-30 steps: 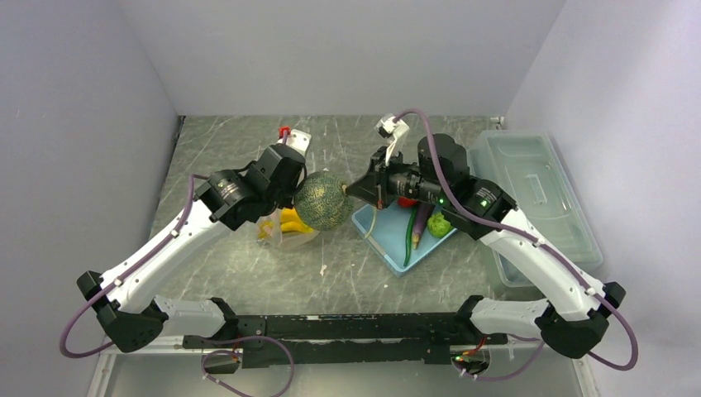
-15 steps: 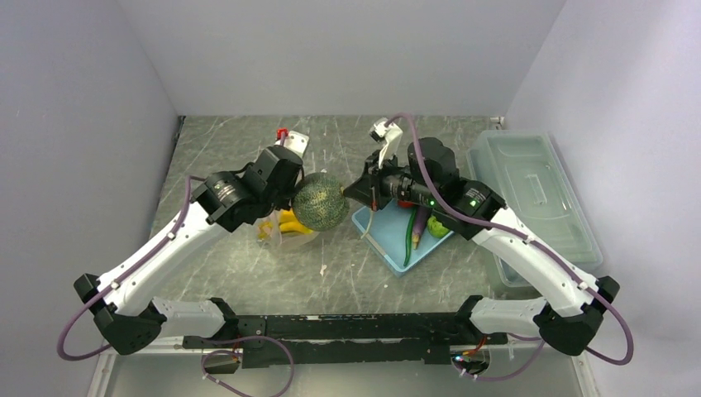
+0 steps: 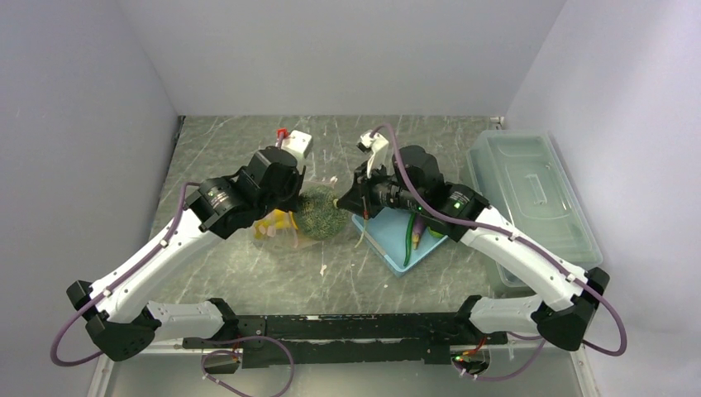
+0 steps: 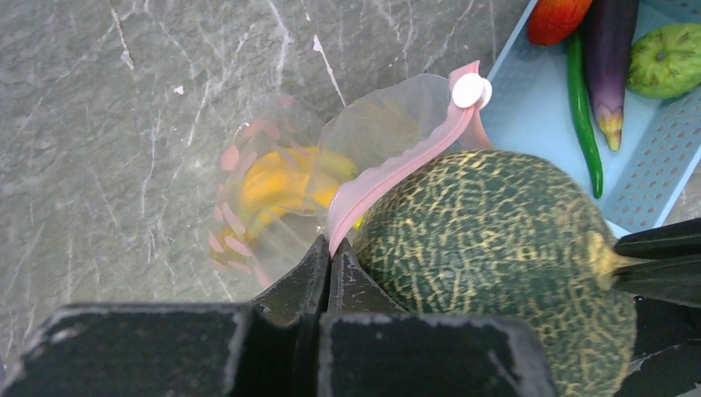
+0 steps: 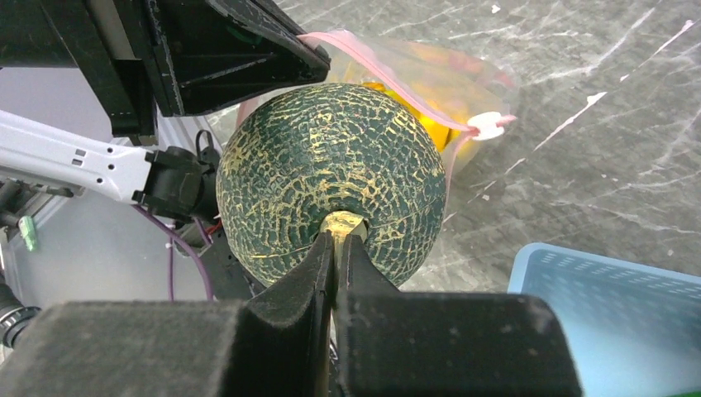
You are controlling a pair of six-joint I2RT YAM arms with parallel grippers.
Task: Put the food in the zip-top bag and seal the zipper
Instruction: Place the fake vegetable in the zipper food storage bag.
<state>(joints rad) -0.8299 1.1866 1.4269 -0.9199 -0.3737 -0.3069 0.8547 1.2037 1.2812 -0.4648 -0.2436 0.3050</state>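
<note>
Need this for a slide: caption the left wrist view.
Left hand pinches the pink zipper of the bag; right hand holds the melon at its mouth.

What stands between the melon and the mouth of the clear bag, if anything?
No separate object does. The melon, held by its stem in the right gripper, sits right at the zipper edge that the left gripper pinches. Only the banana lies deeper inside the bag.
</note>
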